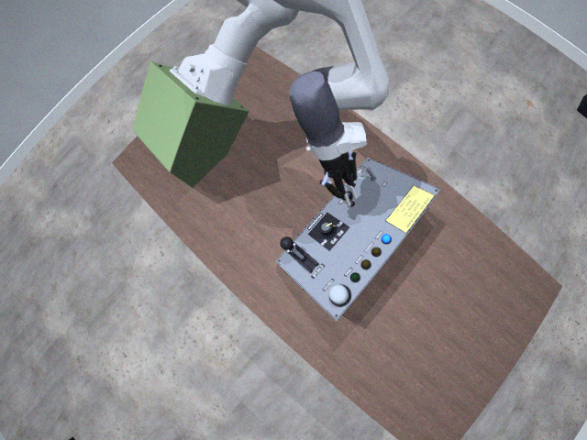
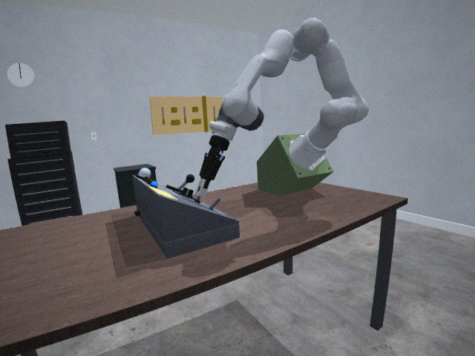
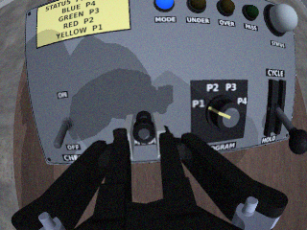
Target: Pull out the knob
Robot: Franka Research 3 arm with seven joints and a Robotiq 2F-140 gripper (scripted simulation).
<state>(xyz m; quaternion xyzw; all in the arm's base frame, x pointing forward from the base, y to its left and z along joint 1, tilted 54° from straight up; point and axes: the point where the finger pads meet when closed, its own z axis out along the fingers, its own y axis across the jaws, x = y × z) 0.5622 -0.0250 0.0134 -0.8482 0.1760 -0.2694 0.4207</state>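
My gripper (image 3: 143, 124) is closed on the MODE knob (image 3: 142, 125), a small dark round pull knob on a metal stem near the lower edge of the console's sloped face. My two black, flat-sided fingers press it from either side.

The console (image 2: 179, 224) is a dark grey wedge-shaped box with a smooth pale grey panel, standing on a brown wood-grain table (image 2: 76, 276).

On the panel sit a yellow rectangular status card (image 3: 83, 14), a glowing blue round lamp (image 3: 164, 2) labelled MODE, three dim round lamps beside it, and a glossy white dome lamp (image 3: 284, 18). A black rotary selector (image 3: 223, 113) with a yellow pointer sits on a black square plate. A ball-topped black lever (image 3: 295, 136) rides in a slot. A thin grey toggle (image 3: 63, 130) leans at the left.

My arm rises from a green, tilted block base (image 2: 276, 168).
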